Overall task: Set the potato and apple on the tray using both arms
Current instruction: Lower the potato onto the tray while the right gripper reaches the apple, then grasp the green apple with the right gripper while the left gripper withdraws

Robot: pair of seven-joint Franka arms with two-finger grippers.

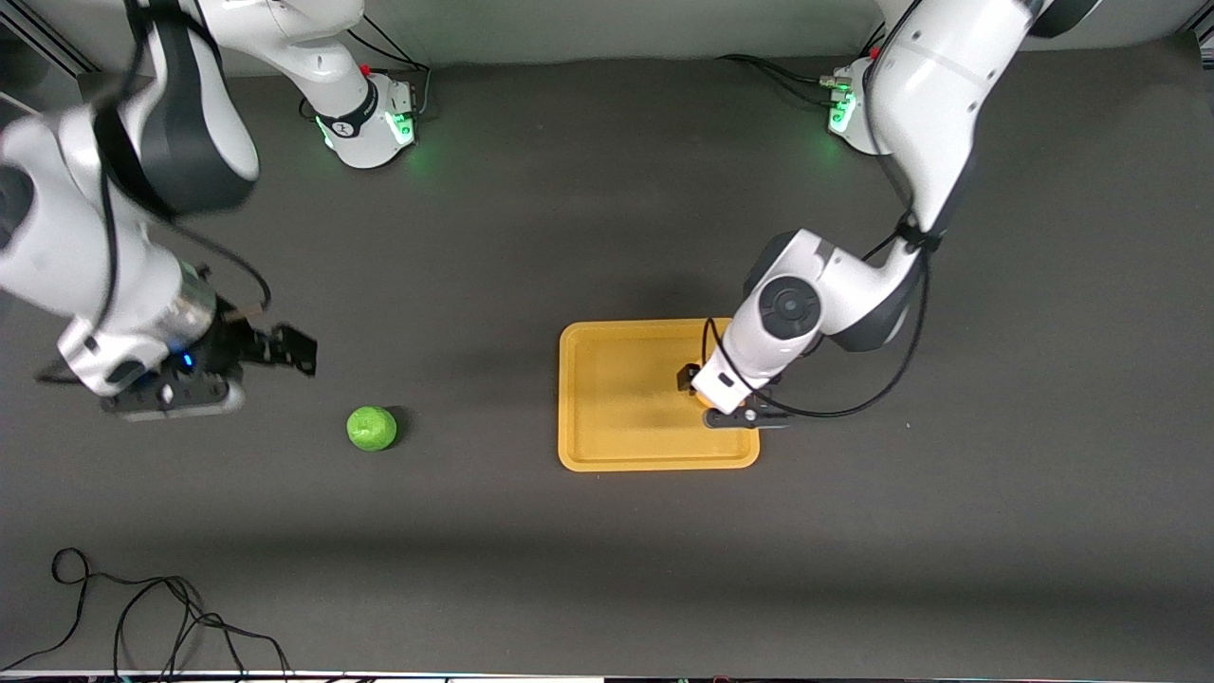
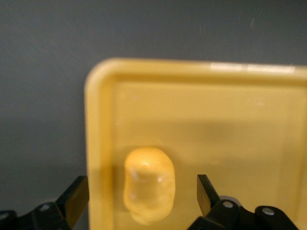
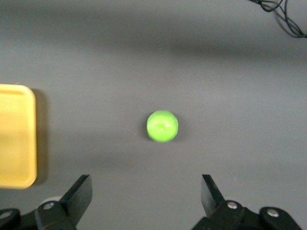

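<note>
The orange-yellow tray [image 1: 626, 398] lies on the dark table. The yellow potato [image 2: 148, 189] lies in it, by the rim toward the left arm's end; in the front view only a sliver of the potato [image 1: 703, 399] shows under the hand. My left gripper [image 2: 141, 191] is open over it, its fingers apart from the potato on either side, and it also shows in the front view [image 1: 713, 398]. The green apple [image 1: 372, 428] sits on the table toward the right arm's end. My right gripper [image 1: 285, 353] hangs open and empty above the table beside the apple [image 3: 162, 125].
A black cable [image 1: 142, 607] lies on the table's edge nearest the front camera, at the right arm's end. The right wrist view shows the tray's corner [image 3: 17, 136] and the cable [image 3: 283, 17]. Bare table lies between apple and tray.
</note>
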